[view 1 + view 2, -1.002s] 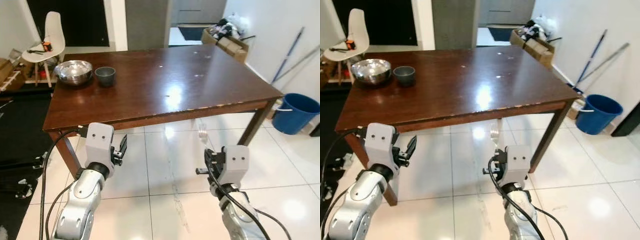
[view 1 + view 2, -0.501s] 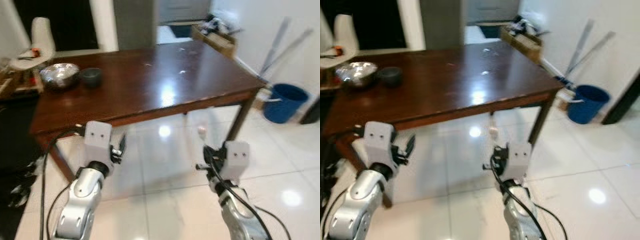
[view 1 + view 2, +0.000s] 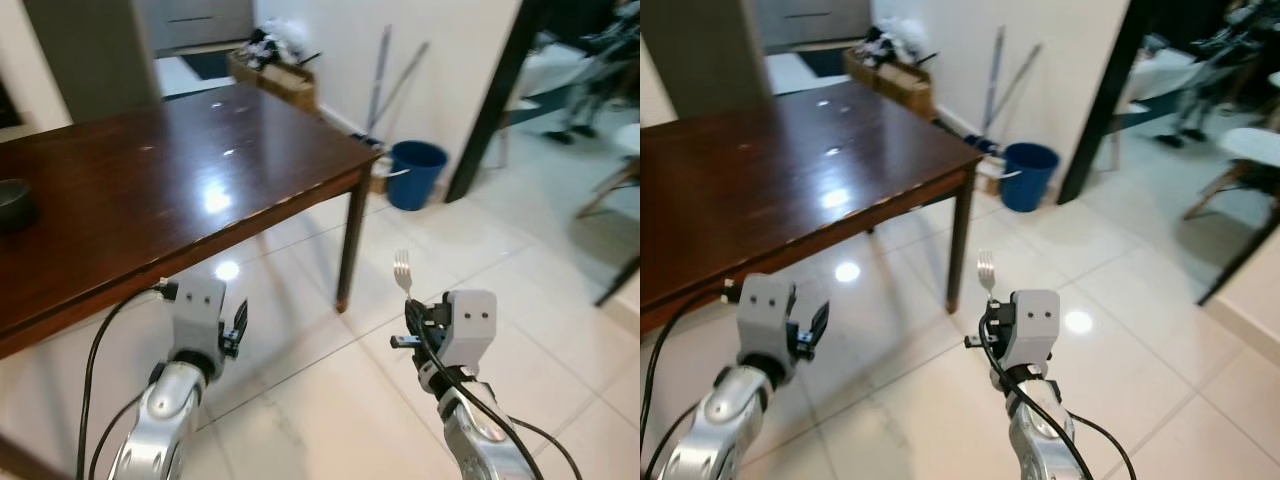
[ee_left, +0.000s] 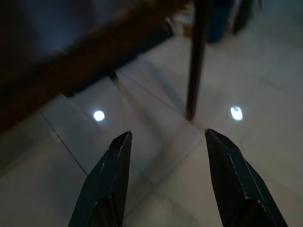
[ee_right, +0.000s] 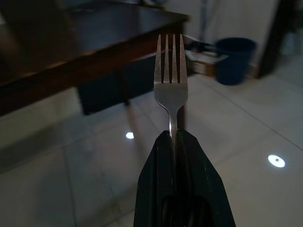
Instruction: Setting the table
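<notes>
Scanning from the left, you see the dark bowl at 9 o'clock, cut by the frame edge on the brown desk. Your left gripper hangs low at 7 o'clock over the tiled floor, its fingers spread apart on nothing. At 5 o'clock your right gripper has its fingers pressed together on the handle of the fork, tines pointing up, well apart from the desk edge.

Treat the fork as light, stiff and slick: polished metal held by a narrow neck may pivot or slide if you swing fast. The hold sits just below the tines, which leaves little handle showing; a grip nearer mid-handle would likely steady it for laying flat.

Beyond the desk corner stand a blue bucket and 2 leaning poles at 1 o'clock. The desk leg stands between you and them, so mind it when you approach.
</notes>
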